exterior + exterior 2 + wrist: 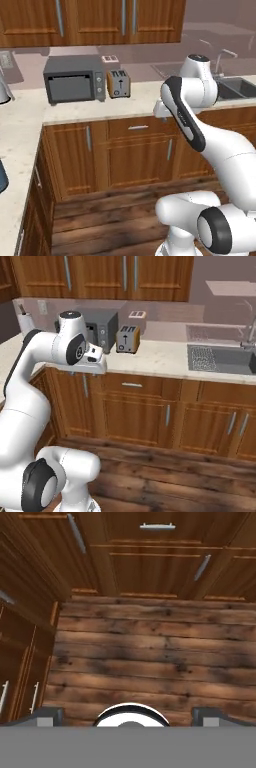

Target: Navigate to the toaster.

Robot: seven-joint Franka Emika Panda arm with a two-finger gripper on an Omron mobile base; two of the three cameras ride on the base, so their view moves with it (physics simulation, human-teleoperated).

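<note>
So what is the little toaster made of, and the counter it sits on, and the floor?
The toaster looks like metal: a silvery grey end face and orange-brown sides, perhaps painted. The counter looks like polished stone, pale cream with faint speckles, though it could be an imitation. The floor looks like wood: dark brown planks with grain and seams showing. All of it is rendered, so these are only looks.

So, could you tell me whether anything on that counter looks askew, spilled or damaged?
Nothing stands out. The toaster stands upright on the counter beside the toaster oven, whose door is shut. The sink looks tidy, and the cabinet doors below are closed.
</note>
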